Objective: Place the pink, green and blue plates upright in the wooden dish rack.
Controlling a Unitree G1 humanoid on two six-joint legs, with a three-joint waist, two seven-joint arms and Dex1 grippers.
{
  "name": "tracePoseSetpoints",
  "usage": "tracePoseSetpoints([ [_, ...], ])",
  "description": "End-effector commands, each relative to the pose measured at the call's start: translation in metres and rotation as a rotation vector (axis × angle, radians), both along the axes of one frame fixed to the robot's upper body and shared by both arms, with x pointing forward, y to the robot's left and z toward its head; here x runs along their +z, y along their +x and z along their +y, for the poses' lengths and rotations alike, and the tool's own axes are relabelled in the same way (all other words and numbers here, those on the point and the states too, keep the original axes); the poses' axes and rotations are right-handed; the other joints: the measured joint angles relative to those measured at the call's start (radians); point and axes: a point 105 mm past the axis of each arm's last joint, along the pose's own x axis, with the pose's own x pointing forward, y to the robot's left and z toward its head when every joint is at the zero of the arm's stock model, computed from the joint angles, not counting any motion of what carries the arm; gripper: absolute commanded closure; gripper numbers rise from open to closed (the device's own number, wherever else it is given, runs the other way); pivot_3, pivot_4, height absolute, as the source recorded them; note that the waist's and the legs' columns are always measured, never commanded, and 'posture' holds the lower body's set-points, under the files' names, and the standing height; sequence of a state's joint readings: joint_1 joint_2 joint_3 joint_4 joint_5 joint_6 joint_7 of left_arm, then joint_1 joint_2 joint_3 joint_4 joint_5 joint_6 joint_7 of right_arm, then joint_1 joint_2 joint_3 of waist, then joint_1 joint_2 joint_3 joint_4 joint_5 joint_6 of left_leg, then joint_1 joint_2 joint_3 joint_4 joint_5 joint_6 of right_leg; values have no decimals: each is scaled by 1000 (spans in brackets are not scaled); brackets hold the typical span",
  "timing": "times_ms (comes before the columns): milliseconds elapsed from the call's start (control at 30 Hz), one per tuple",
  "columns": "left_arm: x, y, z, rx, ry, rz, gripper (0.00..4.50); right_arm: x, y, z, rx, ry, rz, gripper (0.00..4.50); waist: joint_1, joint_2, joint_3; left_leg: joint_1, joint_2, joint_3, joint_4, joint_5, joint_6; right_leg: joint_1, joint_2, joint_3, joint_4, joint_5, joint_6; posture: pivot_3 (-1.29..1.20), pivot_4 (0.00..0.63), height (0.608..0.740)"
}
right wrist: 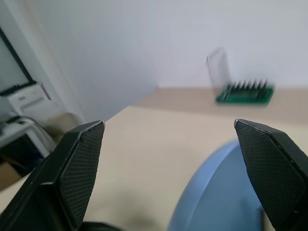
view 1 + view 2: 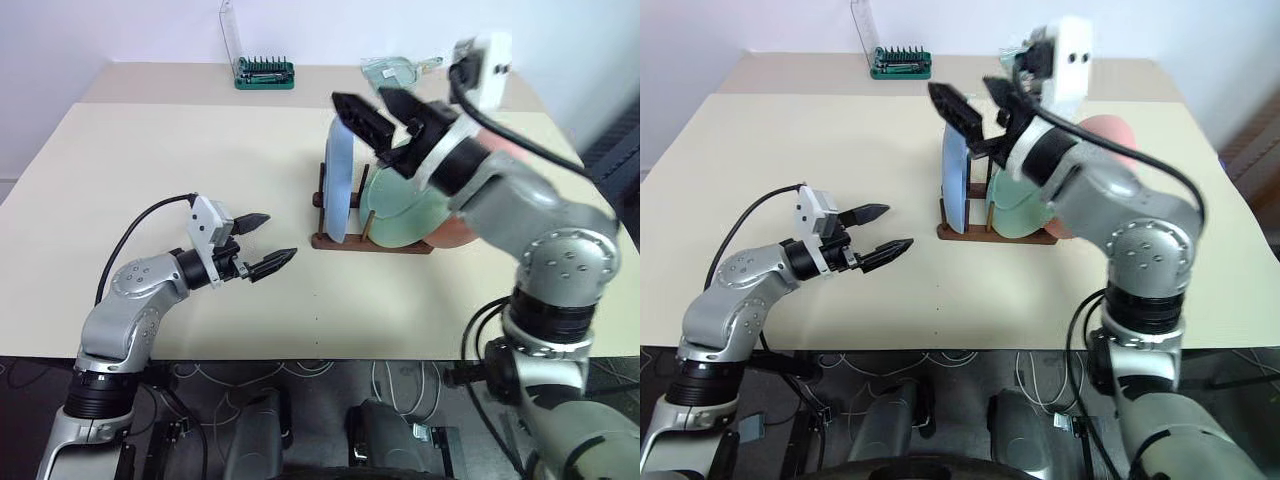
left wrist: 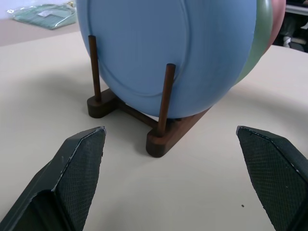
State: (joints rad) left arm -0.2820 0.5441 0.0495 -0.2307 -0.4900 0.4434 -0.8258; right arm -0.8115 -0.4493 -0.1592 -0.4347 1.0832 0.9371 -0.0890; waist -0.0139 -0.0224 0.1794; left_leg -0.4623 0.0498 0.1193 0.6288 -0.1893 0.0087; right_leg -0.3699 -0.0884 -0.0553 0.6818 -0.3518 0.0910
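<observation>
All three plates stand in the wooden dish rack (image 2: 372,243) near the table's middle: the blue plate (image 2: 340,185) leftmost, the green plate (image 2: 405,215) next, the pink plate (image 2: 1108,133) rightmost. Our right gripper (image 2: 378,112) hovers above the blue rim, fingers spread wide and empty. Our left gripper (image 2: 268,243) waits nearer and to the left, equally wide, holding nothing. We judge these plates light, stiff and smooth; pinching the top rim suits them best.
</observation>
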Motion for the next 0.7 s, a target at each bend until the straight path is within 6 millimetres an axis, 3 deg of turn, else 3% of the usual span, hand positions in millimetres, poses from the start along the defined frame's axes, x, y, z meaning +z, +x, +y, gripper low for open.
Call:
tracePoseSetpoints([
  [33,7,-1,-3,-17,-5,-39,0,26,-10,-44,-109,-57,-139,1389,3,0,0,0,0,0,0,0,0,0,0,0,0,0,0,0,150,732],
  [100,5,0,-4,-23,-4,-36,0,23,-17,-66,-155,-175,-159,2328,5,0,0,0,0,1,0,0,1,0,-1,0,-2,0,0,0,150,732],
  [233,4,2,-7,-43,-4,-33,0,5,-30,-88,-191,-409,-130,4435,-3,1,0,0,0,1,0,-3,5,1,0,0,-3,0,0,0,150,732],
  [400,3,5,-13,-71,-2,-33,0,-34,-32,-109,-255,-692,-23,4435,-5,2,0,2,1,1,0,-3,6,2,0,1,-2,0,0,0,150,732],
  [700,4,8,-16,-83,-2,-38,0,-75,-27,-113,-267,-842,68,4435,-1,1,0,1,1,1,1,0,1,2,0,1,-2,0,0,0,150,732],
])
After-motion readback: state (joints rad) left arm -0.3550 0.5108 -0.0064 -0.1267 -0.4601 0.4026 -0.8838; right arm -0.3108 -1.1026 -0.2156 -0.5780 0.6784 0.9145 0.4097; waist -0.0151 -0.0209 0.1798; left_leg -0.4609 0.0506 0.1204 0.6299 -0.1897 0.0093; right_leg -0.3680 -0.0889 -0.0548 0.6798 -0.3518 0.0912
